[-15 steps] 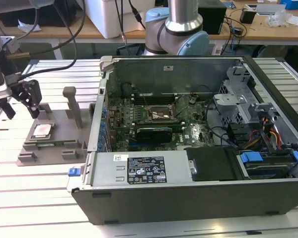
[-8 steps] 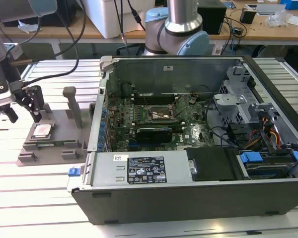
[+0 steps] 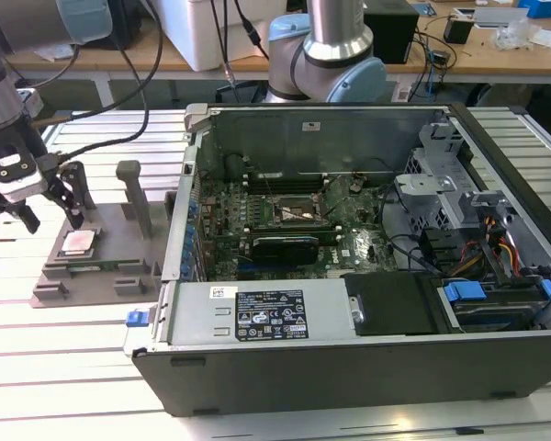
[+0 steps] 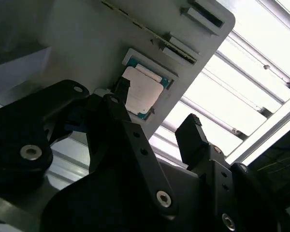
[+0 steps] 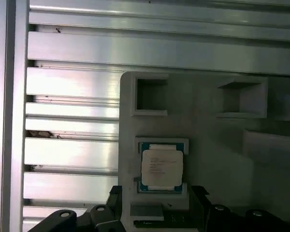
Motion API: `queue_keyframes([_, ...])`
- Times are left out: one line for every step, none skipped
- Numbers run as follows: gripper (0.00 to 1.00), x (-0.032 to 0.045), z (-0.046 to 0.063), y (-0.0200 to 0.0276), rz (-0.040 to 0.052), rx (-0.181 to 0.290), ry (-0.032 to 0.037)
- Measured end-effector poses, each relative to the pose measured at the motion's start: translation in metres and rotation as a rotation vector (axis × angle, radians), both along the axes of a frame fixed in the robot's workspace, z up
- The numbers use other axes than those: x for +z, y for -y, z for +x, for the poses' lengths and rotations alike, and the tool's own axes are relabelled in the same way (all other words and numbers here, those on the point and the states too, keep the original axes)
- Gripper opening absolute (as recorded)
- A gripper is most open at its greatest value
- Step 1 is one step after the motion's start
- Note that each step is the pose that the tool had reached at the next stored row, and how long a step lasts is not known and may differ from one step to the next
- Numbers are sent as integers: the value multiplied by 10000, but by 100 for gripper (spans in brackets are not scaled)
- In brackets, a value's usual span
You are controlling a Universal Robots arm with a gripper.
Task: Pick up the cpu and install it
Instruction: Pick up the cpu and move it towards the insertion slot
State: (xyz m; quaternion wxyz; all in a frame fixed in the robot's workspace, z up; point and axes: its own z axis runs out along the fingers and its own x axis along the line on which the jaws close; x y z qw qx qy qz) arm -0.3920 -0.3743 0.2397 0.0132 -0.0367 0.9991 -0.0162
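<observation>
The claw [image 3: 50, 213] hung over the cpu [image 3: 78, 242], fingers apart and empty. The chip appeared light, rigid and fragile; its opposite side edges offered the safest hold.

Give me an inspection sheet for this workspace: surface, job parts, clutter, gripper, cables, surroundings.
Surface: slotted aluminium table, carrying a grey tray and an open computer case.
Job's things: cpu lying flat in its tray recess; motherboard socket inside the case.
Clutter: a green memory module in the tray beside the cpu.
Gripper: gripper open, empty, above the cpu.
Cables: black cables behind the tray; coloured wires inside the case.
Surroundings: wooden benches with equipment behind.
</observation>
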Motion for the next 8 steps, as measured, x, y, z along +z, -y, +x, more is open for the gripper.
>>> queue_keyframes([66, -7, 2, -2, 23, 206, 2])
queue_keyframes([66, -16, 5, -2, 84, 238, 4])
queue_keyframes([66, -47, 13, -2, 155, 239, 5])
queue_keyframes([66, -95, 20, -2, 155, 239, 1])
queue_keyframes([66, -137, 25, -7, 153, 241, 2])
queue_keyframes([66, -184, 28, -16, 151, 241, 0])
queue_keyframes([66, -215, 36, -24, 152, 241, -1])
queue_keyframes([66, -236, 42, -34, 152, 240, -3])
